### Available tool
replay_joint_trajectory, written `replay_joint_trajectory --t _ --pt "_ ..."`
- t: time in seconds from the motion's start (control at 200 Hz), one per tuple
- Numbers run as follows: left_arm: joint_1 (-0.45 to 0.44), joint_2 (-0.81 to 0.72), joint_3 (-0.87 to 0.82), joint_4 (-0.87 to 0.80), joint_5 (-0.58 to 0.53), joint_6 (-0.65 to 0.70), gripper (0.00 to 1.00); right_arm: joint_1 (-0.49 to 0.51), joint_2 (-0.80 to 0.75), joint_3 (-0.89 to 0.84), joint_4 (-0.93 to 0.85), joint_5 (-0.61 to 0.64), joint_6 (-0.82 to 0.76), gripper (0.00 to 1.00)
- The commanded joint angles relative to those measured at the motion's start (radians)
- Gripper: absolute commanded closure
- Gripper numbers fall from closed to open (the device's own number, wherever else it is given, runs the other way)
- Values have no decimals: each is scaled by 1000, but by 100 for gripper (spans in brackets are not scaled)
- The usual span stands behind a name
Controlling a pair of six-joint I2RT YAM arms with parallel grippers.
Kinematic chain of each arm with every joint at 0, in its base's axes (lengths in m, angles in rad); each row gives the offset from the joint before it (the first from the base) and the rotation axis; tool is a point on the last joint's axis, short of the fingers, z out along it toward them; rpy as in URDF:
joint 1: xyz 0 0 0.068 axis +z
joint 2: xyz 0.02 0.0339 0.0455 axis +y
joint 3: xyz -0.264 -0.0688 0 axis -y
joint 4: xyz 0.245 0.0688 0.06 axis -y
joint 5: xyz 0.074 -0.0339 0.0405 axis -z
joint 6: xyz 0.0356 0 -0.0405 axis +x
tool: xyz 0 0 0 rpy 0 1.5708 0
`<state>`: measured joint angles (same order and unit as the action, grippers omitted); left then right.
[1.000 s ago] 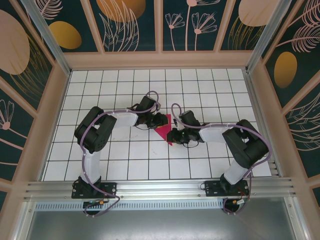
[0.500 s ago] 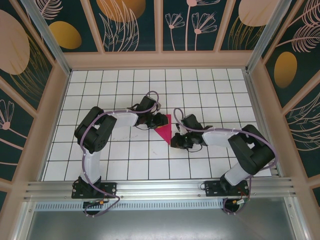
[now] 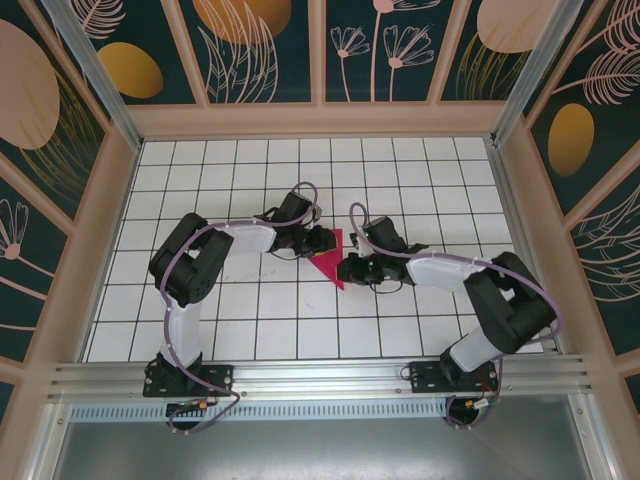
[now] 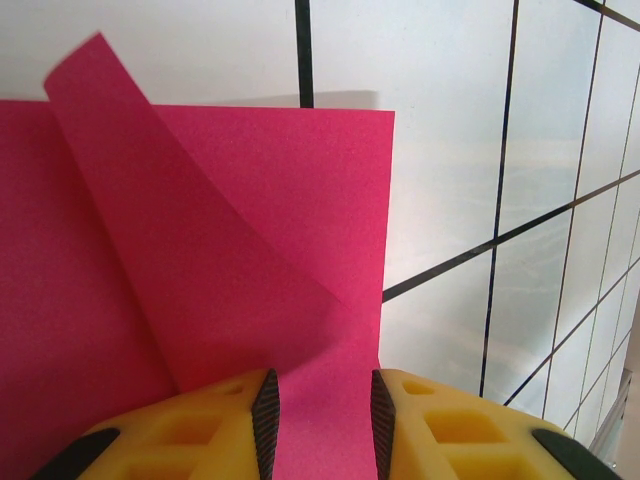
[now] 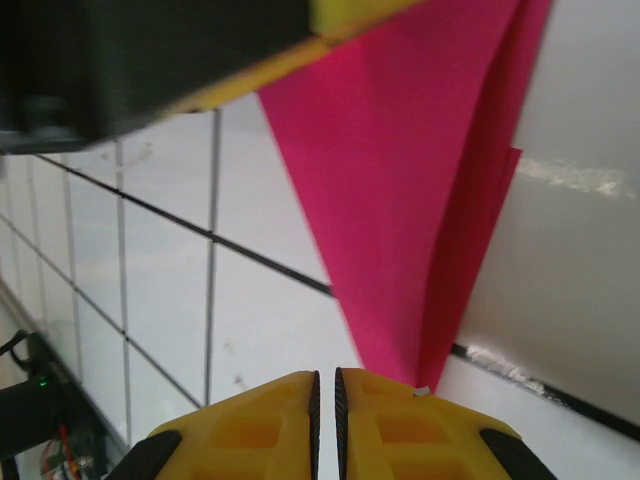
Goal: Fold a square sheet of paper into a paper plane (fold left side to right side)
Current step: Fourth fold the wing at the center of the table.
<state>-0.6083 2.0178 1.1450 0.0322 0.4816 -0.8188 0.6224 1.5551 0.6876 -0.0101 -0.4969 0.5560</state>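
The white tiled table (image 3: 240, 330) is boxed in by leaf-patterned walls (image 3: 260, 50), and the pink paper (image 3: 331, 262) lies near its middle, with bare tiles running from the paper towards each wall and towards the rail on the near side. The left arm (image 3: 190, 265) reaches the paper from its left, the right arm (image 3: 500, 300) from its right. From above the paper is plain and folded to a narrow wedge, its point on the near side. In the left wrist view the paper (image 4: 250, 230) has a straight right edge and a loose flap curling up off the flat layer, its free corner lifted away from the claw. The left claw (image 3: 322, 240) sits on the paper's far left part; in its own camera the left claw (image 4: 322, 385) has its jaws apart with paper lying in the gap. The right claw (image 3: 347, 270) is at the paper's right edge. Seen from its wrist, the right claw (image 5: 326, 380) is closed to a hairline slit, and the point of the paper (image 5: 400, 180) ends just behind its right finger, not between the jaws.
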Motion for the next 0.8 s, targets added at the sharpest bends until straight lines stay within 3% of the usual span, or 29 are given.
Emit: replay_joint_trajectory --t 0.0,0.45,0.796 --pt "-1 38 -14 -66 -74 19 66 15 65 28 43 5 4 84" --pt "51 42 61 -125 -87 82 64 43 126 -56 -102 79 -10 85" --pt "116 144 223 -174 -88 144 64 46 132 -68 -119 87 -11 86"
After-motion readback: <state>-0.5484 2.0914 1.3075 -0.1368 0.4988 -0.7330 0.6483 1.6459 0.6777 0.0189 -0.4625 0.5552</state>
